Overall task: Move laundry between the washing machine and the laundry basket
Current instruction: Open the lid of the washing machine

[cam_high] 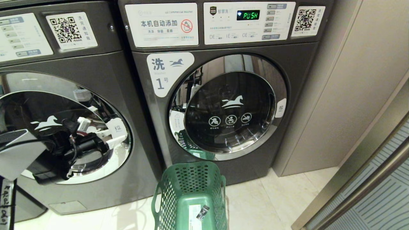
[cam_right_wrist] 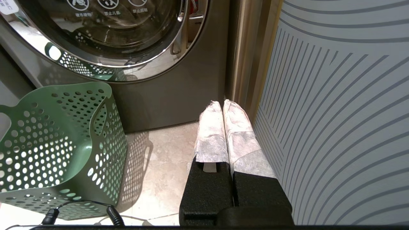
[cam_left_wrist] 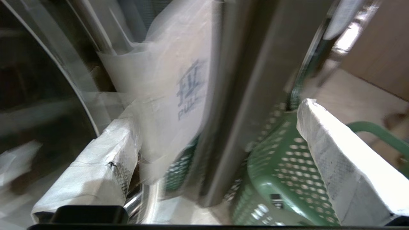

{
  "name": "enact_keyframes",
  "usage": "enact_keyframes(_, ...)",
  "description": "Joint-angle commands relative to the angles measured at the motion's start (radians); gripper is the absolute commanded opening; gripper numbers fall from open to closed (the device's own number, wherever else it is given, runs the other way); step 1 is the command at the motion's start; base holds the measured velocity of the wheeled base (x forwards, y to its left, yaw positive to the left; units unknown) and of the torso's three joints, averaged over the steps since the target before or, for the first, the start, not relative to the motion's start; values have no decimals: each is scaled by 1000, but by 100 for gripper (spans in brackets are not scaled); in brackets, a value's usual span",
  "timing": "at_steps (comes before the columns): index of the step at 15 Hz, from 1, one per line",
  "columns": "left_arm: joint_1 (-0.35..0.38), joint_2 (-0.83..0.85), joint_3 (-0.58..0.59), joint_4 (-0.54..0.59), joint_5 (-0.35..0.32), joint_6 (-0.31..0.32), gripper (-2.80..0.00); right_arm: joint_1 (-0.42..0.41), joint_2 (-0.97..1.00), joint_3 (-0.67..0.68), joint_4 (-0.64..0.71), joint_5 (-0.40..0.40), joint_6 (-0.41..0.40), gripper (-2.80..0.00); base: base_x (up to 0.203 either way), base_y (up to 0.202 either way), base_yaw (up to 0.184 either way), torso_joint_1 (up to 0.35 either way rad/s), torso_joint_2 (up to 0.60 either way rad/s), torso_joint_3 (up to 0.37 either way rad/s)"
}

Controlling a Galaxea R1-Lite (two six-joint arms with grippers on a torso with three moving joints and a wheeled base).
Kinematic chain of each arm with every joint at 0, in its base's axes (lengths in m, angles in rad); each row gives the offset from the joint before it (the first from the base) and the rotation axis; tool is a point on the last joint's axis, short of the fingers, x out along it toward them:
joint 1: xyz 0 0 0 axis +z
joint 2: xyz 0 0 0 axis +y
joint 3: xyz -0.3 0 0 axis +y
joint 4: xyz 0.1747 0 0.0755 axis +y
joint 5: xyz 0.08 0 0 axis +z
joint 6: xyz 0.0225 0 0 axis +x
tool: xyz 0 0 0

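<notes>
- The washing machine [cam_high: 64, 127] door is shut.
- The left end effector [cam_left_wrist: 204, 153] is wide open by its pull tag [cam_left_wrist: 188, 92].
- The laundry basket [cam_high: 191, 191] on the floor holds no clothes yet.
- The right end effector [cam_right_wrist: 223, 127] is closed, holding nothing.

My left gripper [cam_left_wrist: 211, 159] wears white, fibrous tape on both fingers [cam_left_wrist: 338, 163], wrinkled and greyed with smudges, above a black housing. My right gripper [cam_right_wrist: 223, 127] has the same white wrapping on its fingers, each rising from a textured black block. Behind it, by the wrist, runs a ribbed black cable [cam_right_wrist: 113, 215]. My left arm's shell [cam_high: 19, 153] is smooth pale grey.
</notes>
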Motion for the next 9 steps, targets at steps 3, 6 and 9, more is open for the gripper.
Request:
enact_keyframes(3,4,6,8,-3,-69,1,0,0,2,0,0,0,1,-280,0,0,0,0,0,0)
enact_keyframes(6,14,-3,57,-34,-75,0,0,0,2,0,0,0,1,-280,0,0,0,0,0,0)
enact_keyframes(9,56,-15,147,-80,-143,0,0,0,2,0,0,0,0,-280,0,0,0,0,0,0)
